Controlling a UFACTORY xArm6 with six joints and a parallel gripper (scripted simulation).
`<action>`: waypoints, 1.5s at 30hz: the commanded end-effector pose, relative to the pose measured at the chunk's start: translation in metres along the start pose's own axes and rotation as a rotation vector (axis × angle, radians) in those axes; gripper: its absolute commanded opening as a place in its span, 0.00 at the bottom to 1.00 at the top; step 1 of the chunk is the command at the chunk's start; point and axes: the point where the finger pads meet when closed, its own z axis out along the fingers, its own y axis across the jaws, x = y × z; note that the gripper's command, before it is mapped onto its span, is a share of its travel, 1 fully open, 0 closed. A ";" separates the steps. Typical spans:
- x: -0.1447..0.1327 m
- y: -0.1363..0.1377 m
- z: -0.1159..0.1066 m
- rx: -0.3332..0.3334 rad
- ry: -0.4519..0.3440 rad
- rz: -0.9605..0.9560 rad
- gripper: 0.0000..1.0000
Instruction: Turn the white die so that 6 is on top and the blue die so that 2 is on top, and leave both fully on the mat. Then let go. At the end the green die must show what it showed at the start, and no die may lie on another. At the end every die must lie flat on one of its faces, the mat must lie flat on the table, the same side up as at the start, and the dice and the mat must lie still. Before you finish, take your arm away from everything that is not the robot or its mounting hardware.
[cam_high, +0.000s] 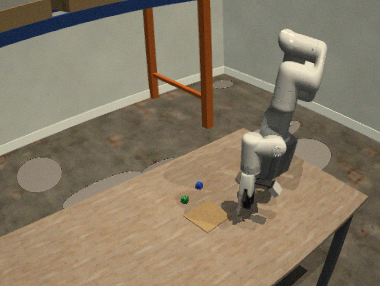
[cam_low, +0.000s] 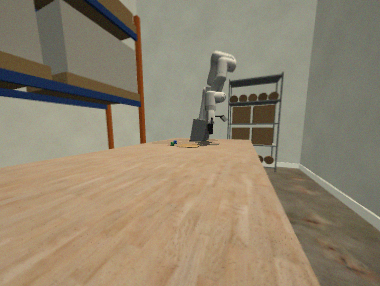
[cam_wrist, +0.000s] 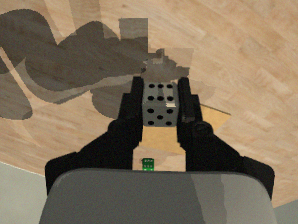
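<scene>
My gripper (cam_high: 246, 205) (cam_low: 210, 132) (cam_wrist: 160, 91) is shut on the white die (cam_wrist: 160, 105), raised above the table to the right of the mat in the top view. In the wrist view the die looks grey in shadow; one face shows six pips and the face nearer the palm shows five. The tan mat (cam_high: 206, 216) (cam_low: 188, 146) (cam_wrist: 162, 140) lies flat. The green die (cam_high: 185, 199) (cam_low: 172, 144) (cam_wrist: 148, 164) lies on the table just off the mat. The blue die (cam_high: 199, 185) (cam_low: 175, 142) lies farther back, off the mat, hidden in the wrist view. Their pips are too small to read.
The wooden table (cam_high: 125, 240) (cam_low: 165, 200) (cam_wrist: 250, 55) bears the arm's base at its far end. The arm casts dark shadows on the table around the gripper. Shelving racks (cam_high: 206, 65) (cam_low: 278, 120) stand beyond the table.
</scene>
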 end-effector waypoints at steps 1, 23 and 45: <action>0.001 0.001 -0.014 0.018 0.000 0.001 0.21; 0.003 0.004 -0.012 0.017 -0.002 0.283 0.21; 0.004 0.004 -0.005 -0.001 0.086 0.567 0.21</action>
